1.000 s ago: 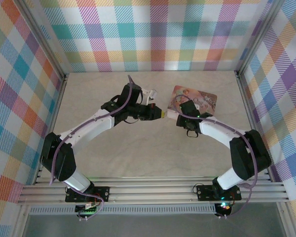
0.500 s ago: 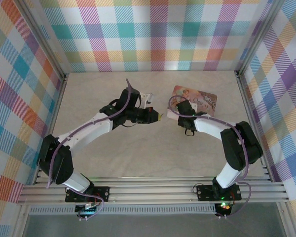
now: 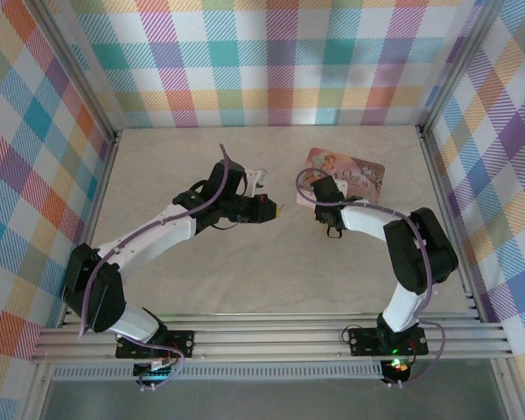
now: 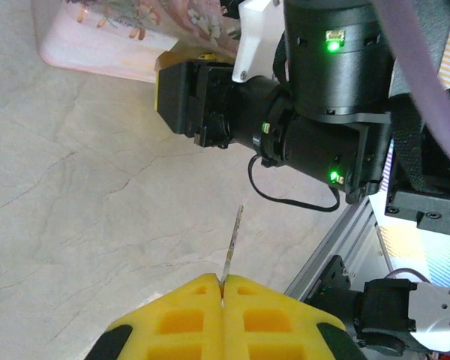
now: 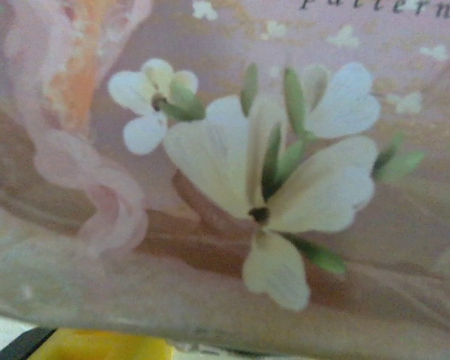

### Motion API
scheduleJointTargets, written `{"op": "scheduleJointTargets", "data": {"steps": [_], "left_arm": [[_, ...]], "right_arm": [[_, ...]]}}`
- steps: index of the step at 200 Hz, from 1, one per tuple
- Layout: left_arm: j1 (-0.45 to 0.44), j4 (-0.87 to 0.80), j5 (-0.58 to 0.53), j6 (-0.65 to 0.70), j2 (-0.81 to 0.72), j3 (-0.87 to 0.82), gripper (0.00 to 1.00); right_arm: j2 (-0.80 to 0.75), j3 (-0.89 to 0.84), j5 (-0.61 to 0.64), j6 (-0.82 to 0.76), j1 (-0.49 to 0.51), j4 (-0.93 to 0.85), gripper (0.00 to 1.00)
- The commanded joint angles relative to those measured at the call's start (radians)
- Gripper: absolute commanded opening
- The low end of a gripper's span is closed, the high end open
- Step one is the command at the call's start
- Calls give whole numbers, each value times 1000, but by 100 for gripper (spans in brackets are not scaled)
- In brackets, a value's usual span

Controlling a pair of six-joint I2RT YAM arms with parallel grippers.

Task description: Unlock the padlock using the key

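Yellow left fingers [image 4: 184, 319] clamp the thin dark grey key [image 4: 232, 240] by its end alone, so a nudge could twist it loose; right fingers [image 4: 167, 94], at seven o'clock of the pink printed box [image 4: 97, 45] — apart or together, I cannot tell

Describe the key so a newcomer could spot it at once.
Start at the pink picture box; the left gripper sits just left of it. The key is the thin dark sliver poking out between that gripper's shut yellow fingers, slimmer than anything nearby.

This is a robot lab cell: two arms [image 3: 153, 234] are bolted to an aluminium rail [image 3: 271, 337], and bright checkered walls [image 3: 280, 61] enclose a pale table [image 3: 245, 271].
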Motion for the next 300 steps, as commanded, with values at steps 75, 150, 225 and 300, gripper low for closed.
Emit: {"op": "scheduleJointTargets", "data": {"steps": [75,150,225,300], "left_arm": [[8,41,-15,7,-52,-55,0],[8,109,24,41,-101,-168,0],[-4,328,77,6,-159,-361,0],[-99,517,80,23,-199,-389,0]], "right_arm": [[-38,33,-126,-95,-15,12,16],[-224,-15,-385,-150,-15,-152,8],[-422,-80,-504,37,-11,-325,0],[-511,25,-567,191,-14,-515,0]]}}
